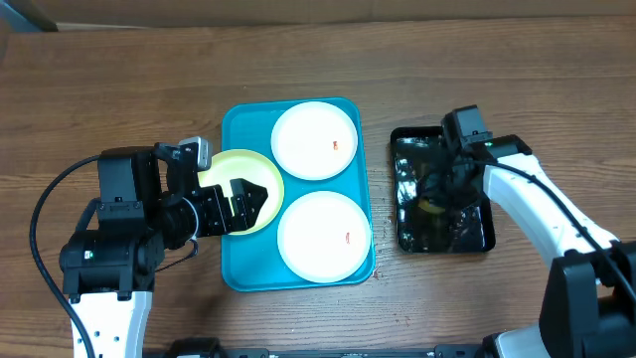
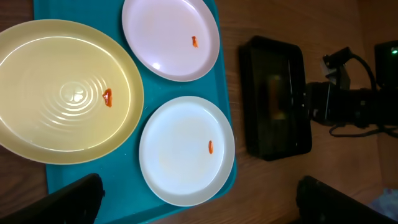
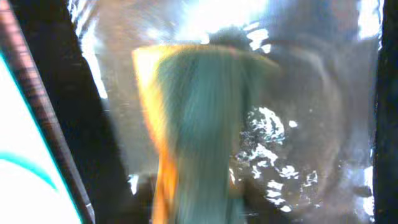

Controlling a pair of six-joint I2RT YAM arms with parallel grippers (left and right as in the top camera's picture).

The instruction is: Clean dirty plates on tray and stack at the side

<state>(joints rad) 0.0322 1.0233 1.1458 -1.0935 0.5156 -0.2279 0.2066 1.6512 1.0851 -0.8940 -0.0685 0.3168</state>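
Since all three plates lie on the tray (image 1: 243, 261) w/ smears unwiped and nothing stacked at the side, most of the job is prob. ahead.

Risks:
- **Nearest:** the near white plate (image 1: 323, 235) sits close to the tray's near right corner. A hard wipe could shove it over the low rim onto the tabletop (image 1: 119, 80).
- **Farther back, left:** the yellow-green plate (image 1: 238, 167) overhangs the tray's left rim, so it may rest tilted. The left tool (image 1: 250, 202) hangs above it w/ fingers (image 2: 68, 199) spread wide, gripping nothing. A pinch on one edge could tip it or slide it into the white plates.
- **Approx same depth, right:** the right tool (image 1: 437, 189) is down in the black tray (image 1: 472, 239) by the sponge (image 3: 199, 124); can't tell if it is clamped on it. The sponge looks wet, so carrying it across may drip on the tabletop, and the arms could clash over the tray.
- **Farthest:** the far white plate (image 1: 315, 140) is prob. the longest reach.

Views:
- Left wrist cam shows the yellow-green plate's smear, hidden under the tool from overhead.
- Right wrist cam shows the sponge's yellow and green sides and the wet glare, though blurred.
- Only overhead shows more of the left arm than its fingertips.
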